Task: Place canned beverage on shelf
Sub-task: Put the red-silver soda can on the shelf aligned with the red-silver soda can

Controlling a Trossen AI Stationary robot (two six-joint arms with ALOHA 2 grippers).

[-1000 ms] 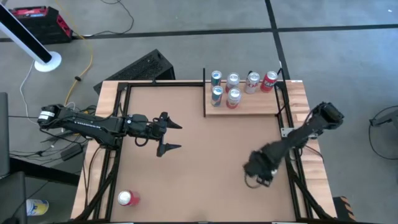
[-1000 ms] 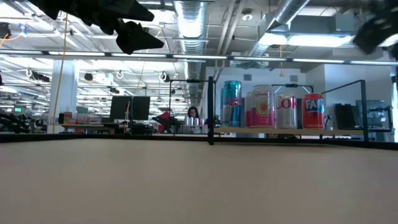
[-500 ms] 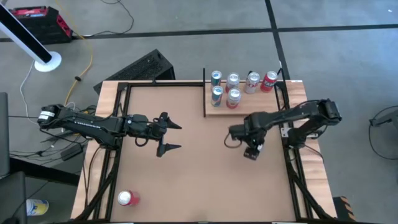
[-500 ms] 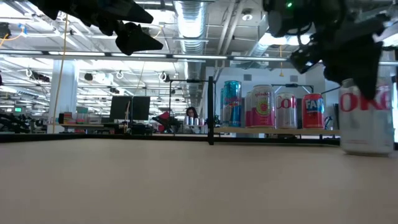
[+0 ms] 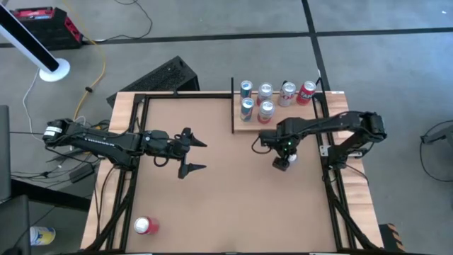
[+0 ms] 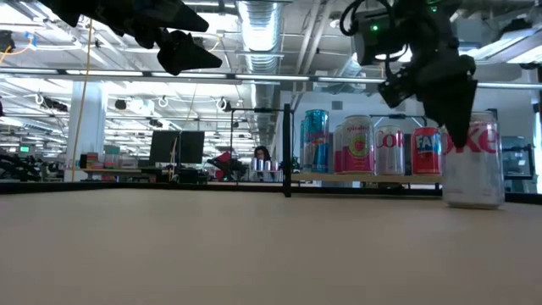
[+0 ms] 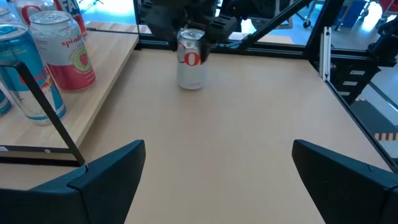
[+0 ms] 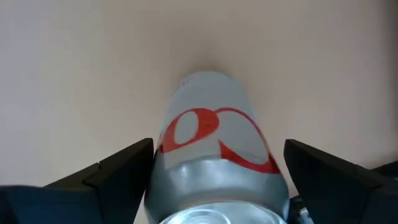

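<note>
A silver canned beverage point(image 6: 474, 169) with red lettering stands upright on its base on the brown tabletop, just near of the shelf point(image 5: 297, 122). My right gripper point(image 8: 217, 180) points down over it, open, one finger on each side of the can's top. The shelf is a pale wood panel at the far right, and several cans point(image 5: 265, 99) stand on it. My left gripper point(image 5: 205, 156) hovers open at mid-left, above the table, holding nothing. In the left wrist view the silver can point(image 7: 190, 59) shows under the dark right gripper. My right gripper comes at the silver can from above, its fingers point(image 8: 118, 171) beside the can's upper wall point(image 8: 163, 140) on two opposite sides. The can stands upright with its base on the table. I cannot tell whether the fingers touch it.
A red can point(image 5: 145, 225) stands near the table's near left corner. Thin black posts point(image 5: 233, 106) edge the shelf, and a black frame runs round the tabletop. Bare tabletop point(image 5: 226, 191) lies between the two arms.
My right gripper has swung from the table's near right toward the far edge and the shelf, bringing the silver can with it. The can has stayed upright and now stands closer to the shelf.
</note>
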